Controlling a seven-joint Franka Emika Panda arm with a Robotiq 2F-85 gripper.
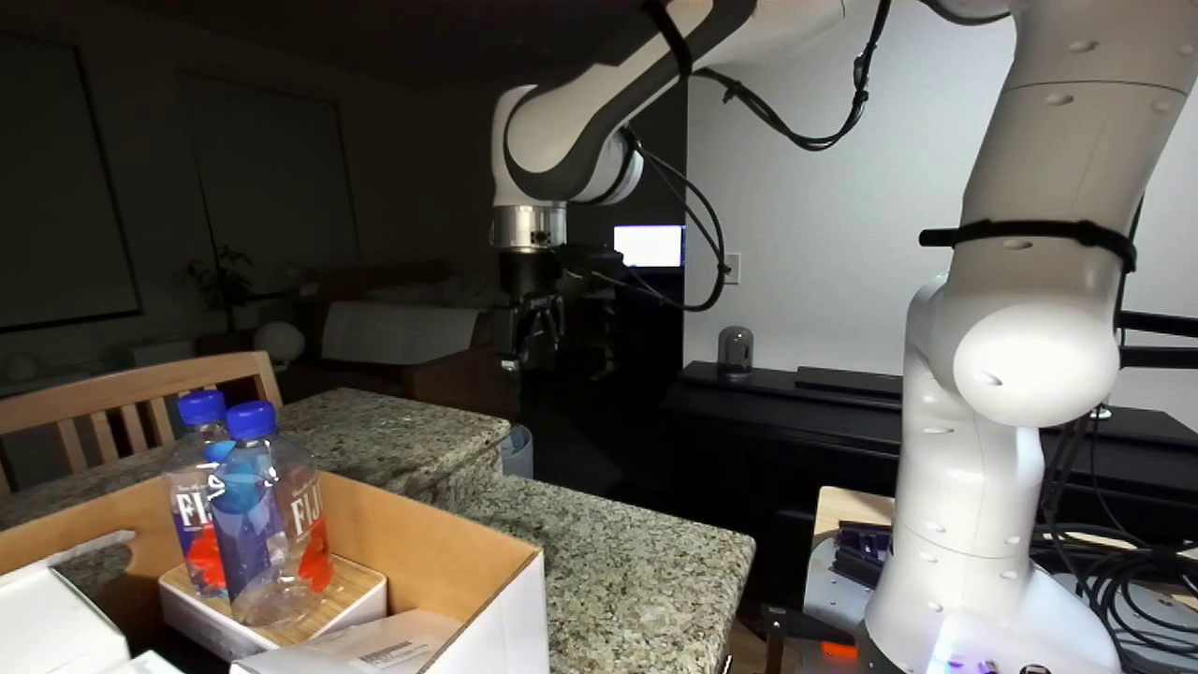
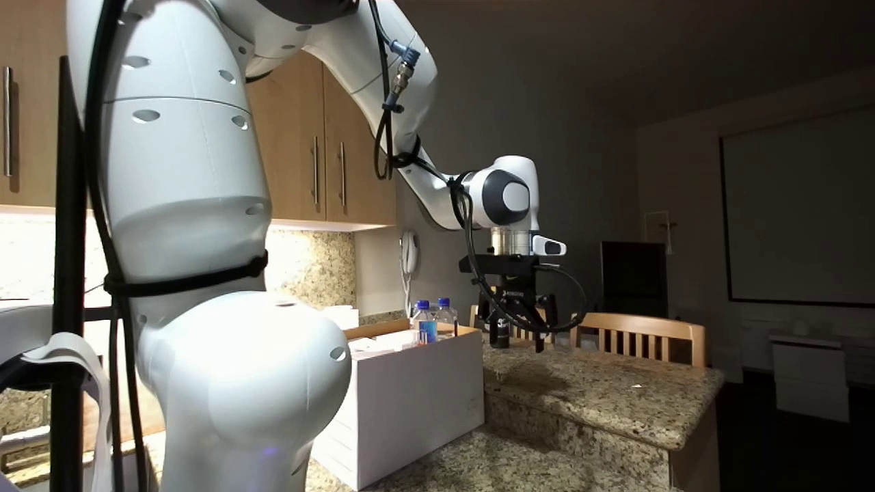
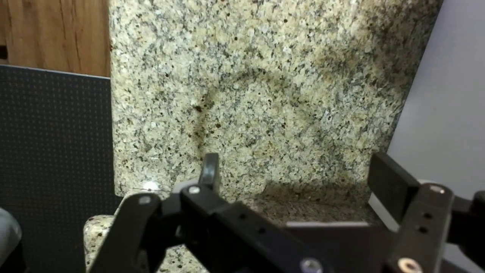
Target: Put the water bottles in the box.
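Note:
Two clear water bottles with blue caps stand side by side inside the box, the front bottle (image 1: 271, 534) overlapping the rear bottle (image 1: 195, 510). Both have red-and-blue FIJI labels. They stand on a white, wood-topped box. Their upper parts show above the rim in an exterior view (image 2: 424, 324). The large tan box (image 1: 430, 543) has white outer walls; its outer wall shows in an exterior view (image 2: 420, 393) and in the wrist view (image 3: 439, 102). My gripper (image 1: 531, 360) points down over the lower counter, apart from the box. In the wrist view its jaws (image 3: 293, 163) are spread and empty.
The box also holds white cartons (image 1: 51, 618) and a clear bag with a paper label (image 1: 374, 646). The granite counter (image 1: 599, 580) has a raised ledge (image 2: 601, 383) beside the box. Wooden chairs (image 2: 642, 328) stand behind the ledge. Cables hang from the arm.

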